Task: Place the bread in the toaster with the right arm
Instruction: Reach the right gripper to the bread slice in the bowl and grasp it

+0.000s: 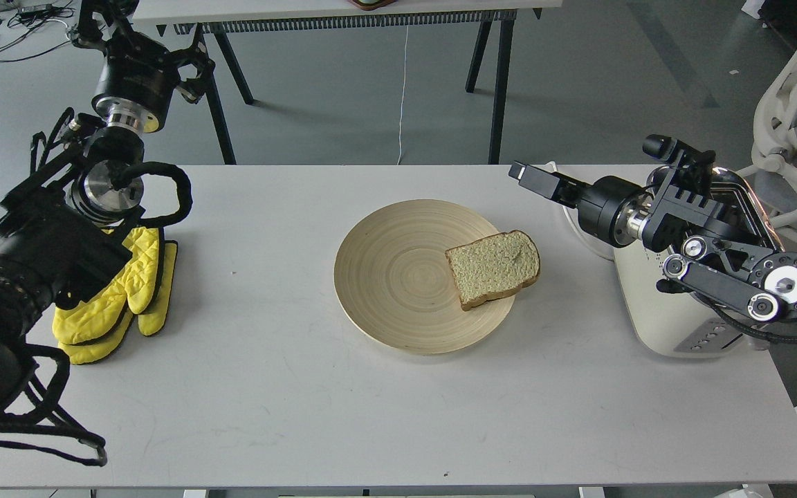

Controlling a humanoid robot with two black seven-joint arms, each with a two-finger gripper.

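The bread [494, 268] lies flat on the right side of a round wooden plate [391, 277], its crust reaching past the plate's right rim. The cream-white toaster [672, 325] stands at the table's right edge, mostly hidden behind my right arm; its white cord [571, 225] runs back along the table. My right gripper [528, 178] points left, low over the table, above and just right of the bread and apart from it. It shows as one dark block, so its fingers cannot be told apart. My left gripper [194, 63] is raised at the far left, dark and unclear.
Yellow oven mitts [118, 297] lie on the table at the left, under my left arm. A second table's black legs [499, 90] stand behind. A white chair [786, 90] is at the far right.
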